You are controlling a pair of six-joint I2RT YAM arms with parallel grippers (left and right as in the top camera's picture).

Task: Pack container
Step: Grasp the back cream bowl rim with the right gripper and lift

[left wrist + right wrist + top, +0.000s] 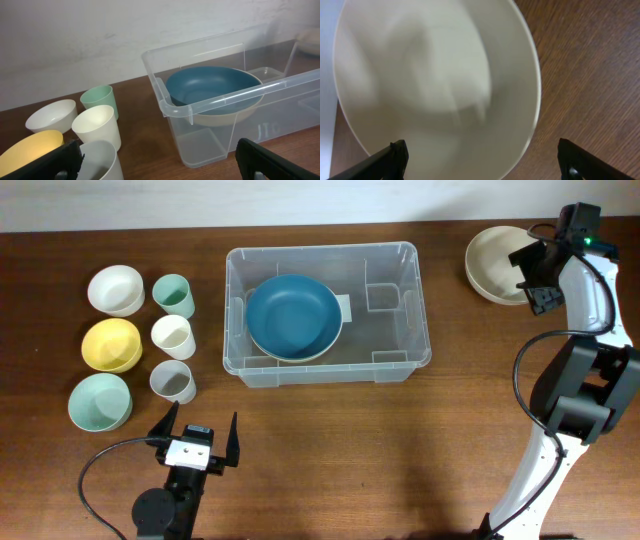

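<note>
The clear rectangular plastic container [385, 335] sits mid-table on the brown wooden table [400, 460], with a dark blue round bowl [293, 315] in its left half. The right gripper [535, 275] hangs over a round beige plastic bowl [495, 265] at the far right, jaws spread wide and holding nothing. The left gripper [197, 435] waits near the front edge, equally wide and empty.

The risk, as I judge it, is a poor bite: closing on 1 side of the thin rim could tip the beige bowl or skid it toward the back edge, which lies near. Carried low, it could also clip the container's rim.

The left wrist view shows the blue bowl nested in a pale cream bowl [220, 119], a mere sliver overhead. Only the overhead view shows all 3 spare bowls [110, 343] and 3 cups [171, 336] at the left.
</note>
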